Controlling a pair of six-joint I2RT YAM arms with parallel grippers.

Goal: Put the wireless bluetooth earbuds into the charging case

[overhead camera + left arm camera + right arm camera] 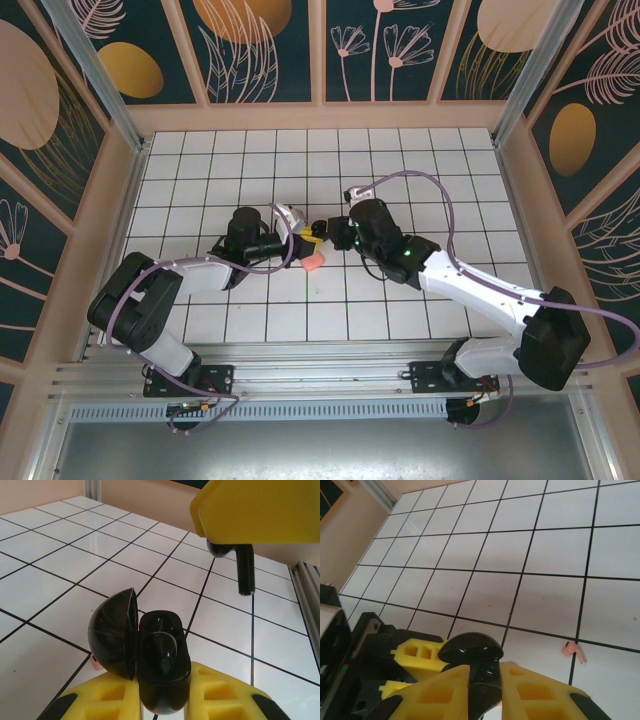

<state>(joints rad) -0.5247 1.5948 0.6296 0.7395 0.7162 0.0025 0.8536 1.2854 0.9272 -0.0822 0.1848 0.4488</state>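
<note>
While the overhead camera lets me place both arms, meeting tip to tip near the middle of the tiled table (400,170), what sits between them is too small there to read. The left wrist camera gives me the detail. The left gripper (165,702) is clamped around the charging case (150,680), a glossy black clamshell gripped between its yellow fingers. The domed lid (112,635) is swung open to the left of that view. A seated earbud (165,656) lies in the well of the base.

Up and to the right, a yellow finger (255,510) of the right gripper (482,695) carries a stemmed earbud (244,570). It is black, its stem points down, and it is apart from the case.

The right wrist camera adds the squeeze itself: both yellow fingers pressed onto a dark body. A shiny black dome sits at their tips, and I cannot identify it for sure. That view also shows a small salmon-pink piece (574,651) lying by a grid line, touching neither gripper. Overhead, a larger pink piece sits just nearer the arm bases than the fingertips.
</note>
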